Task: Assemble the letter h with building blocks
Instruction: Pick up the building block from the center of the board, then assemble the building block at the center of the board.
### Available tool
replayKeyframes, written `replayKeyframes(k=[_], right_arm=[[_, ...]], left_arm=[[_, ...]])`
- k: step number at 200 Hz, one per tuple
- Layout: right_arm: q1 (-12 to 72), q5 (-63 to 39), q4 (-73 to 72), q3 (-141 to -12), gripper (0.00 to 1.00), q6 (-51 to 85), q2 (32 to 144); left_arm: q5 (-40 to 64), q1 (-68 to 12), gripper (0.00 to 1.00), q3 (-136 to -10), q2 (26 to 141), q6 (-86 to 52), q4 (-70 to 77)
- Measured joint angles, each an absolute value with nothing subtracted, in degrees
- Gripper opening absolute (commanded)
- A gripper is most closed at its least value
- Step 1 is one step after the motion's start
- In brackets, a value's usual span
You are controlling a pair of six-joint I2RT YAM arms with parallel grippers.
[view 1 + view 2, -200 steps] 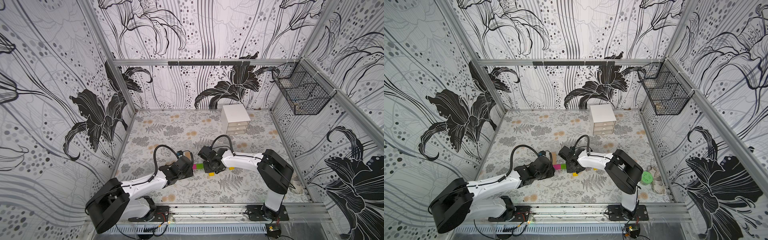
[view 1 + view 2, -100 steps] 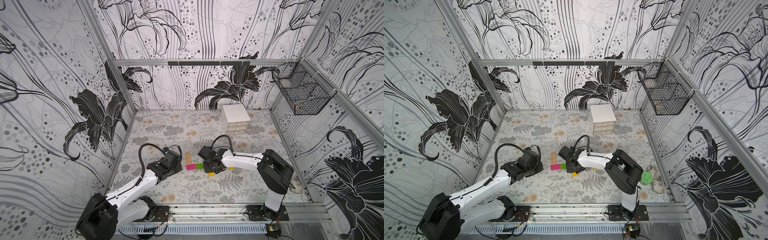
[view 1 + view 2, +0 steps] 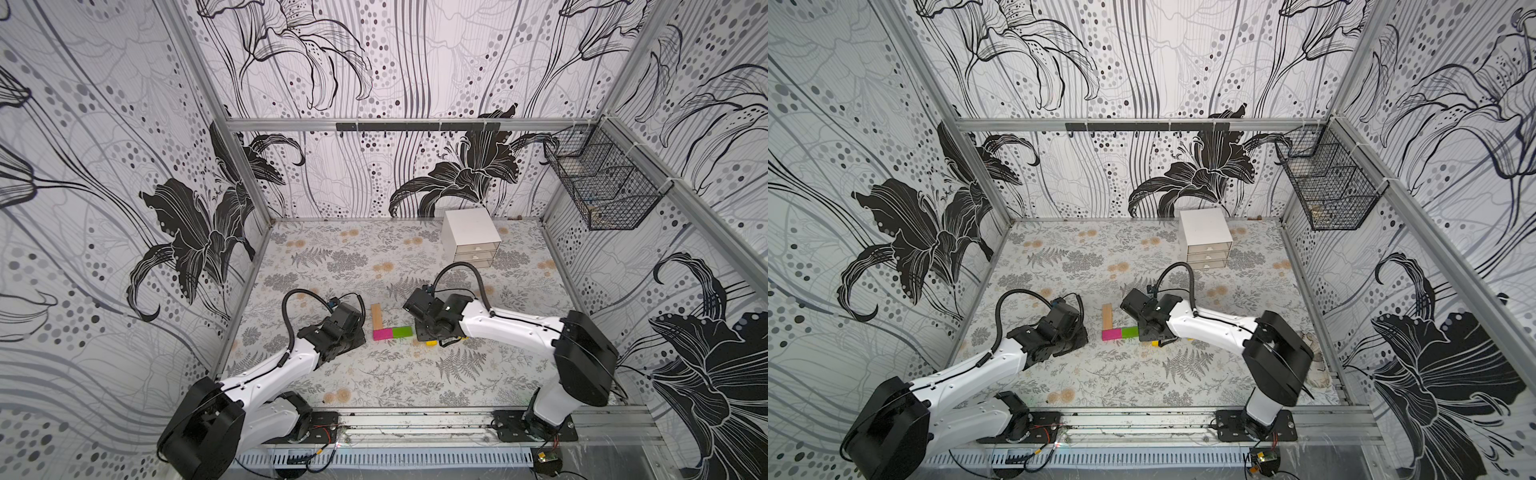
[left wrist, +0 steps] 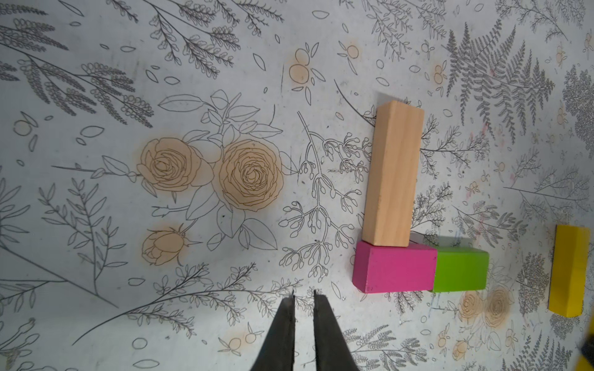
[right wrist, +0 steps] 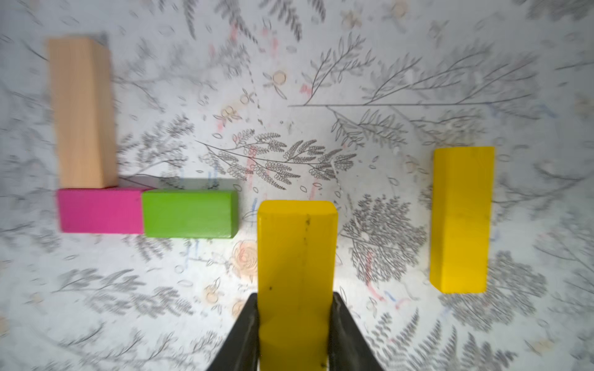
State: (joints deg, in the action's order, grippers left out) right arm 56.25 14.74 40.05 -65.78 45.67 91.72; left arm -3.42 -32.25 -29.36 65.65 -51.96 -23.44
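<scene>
Letter h: partly built near the middle of the table [image 3: 365,386], between the two arms. The tan block [image 4: 392,175] is butted end-on against the pink block [image 4: 393,268]. The green block [image 4: 459,269] is set end to end with the pink one, so upright and crossbar are laid. Both legs are judged still missing.
Right gripper [image 5: 295,297]: clamped across the width of a yellow block [image 5: 297,257], with most of its length projecting past the fingertips.
Left gripper [image 4: 303,295]: jaws drawn almost together with only a thin slit between them. Nothing is held, and it is kept apart from the blocks on the pink side.
Second yellow block [image 5: 461,220]: left free on the table, well apart from the crossbar and beyond the held block.
Deciding relation: the held block's long axis is set square to the crossbar and parallel to the tan block. Its free end is seen just beside the green block's outer end, with a small gap. Its body extends to the side away from the tan block.
Nearer arm: the right, at the green end.
Contact with table: cannot be told.
</scene>
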Motion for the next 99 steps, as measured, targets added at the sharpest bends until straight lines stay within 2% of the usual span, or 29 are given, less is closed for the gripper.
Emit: replayKeyframes(k=[20, 42, 99], right_arm=[[59.4, 16.2, 42.3, -67.5, 0.24, 47.7, 88.7], [64.8, 16.9, 43.8, -70.0, 0.24, 50.4, 90.6], [76.4, 15.7, 45.9, -85.2, 0.24, 56.4, 109.4]], left_arm=[[-3.1, -31.7, 0.15, -27.9, 67.6, -52.1, -20.9], [-2.1, -31.5, 0.14, -26.2, 69.3, -52.4, -18.5], [-2.0, -30.4, 0.14, -24.8, 67.5, -53.6, -17.0]])
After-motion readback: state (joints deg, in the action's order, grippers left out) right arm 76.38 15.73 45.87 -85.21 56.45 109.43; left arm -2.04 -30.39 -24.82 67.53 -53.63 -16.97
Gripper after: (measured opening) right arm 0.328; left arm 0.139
